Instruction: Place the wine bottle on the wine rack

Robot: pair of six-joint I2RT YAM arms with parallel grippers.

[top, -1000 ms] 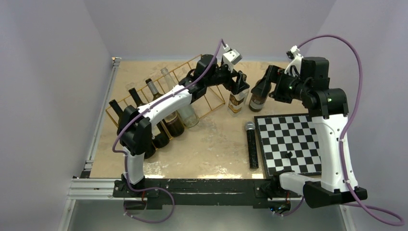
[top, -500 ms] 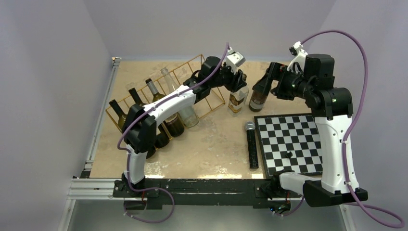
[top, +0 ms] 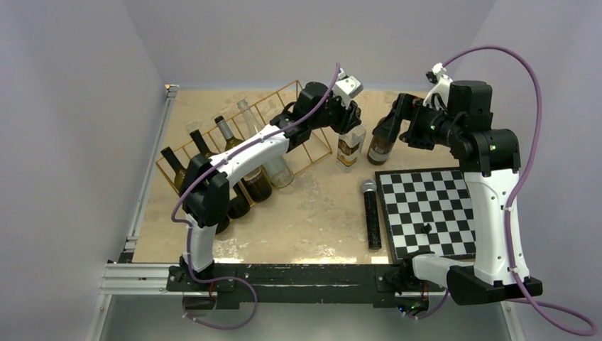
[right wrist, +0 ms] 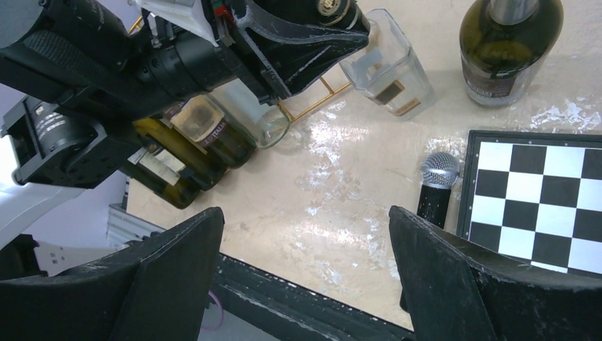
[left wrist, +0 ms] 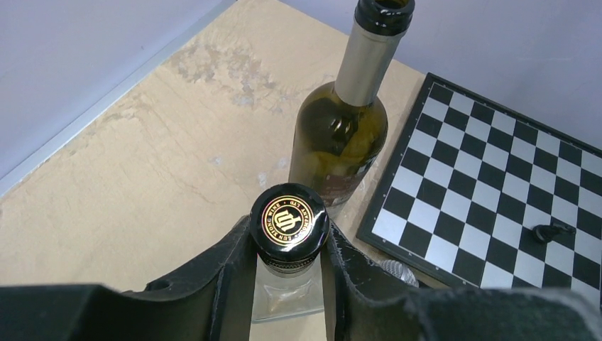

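Grasp stage: left gripper (left wrist: 287, 243) clamps the wine bottle (left wrist: 288, 219) neck, just right of the wine rack (top: 312, 150); right gripper (right wrist: 305, 217) wide, empty. Next: lift, tilt, lay into rack.

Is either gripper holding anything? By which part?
Left gripper is shut on the clear wine bottle, at the capped top of its neck. Right gripper is open and holds nothing.

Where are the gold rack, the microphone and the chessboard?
Gold rack (top: 331, 150), overhead view: the frame's right corner wire.
Microphone (top: 373, 219), overhead view: middle of its black handle.
Chessboard (top: 426, 204), overhead view: a bare square near its centre.
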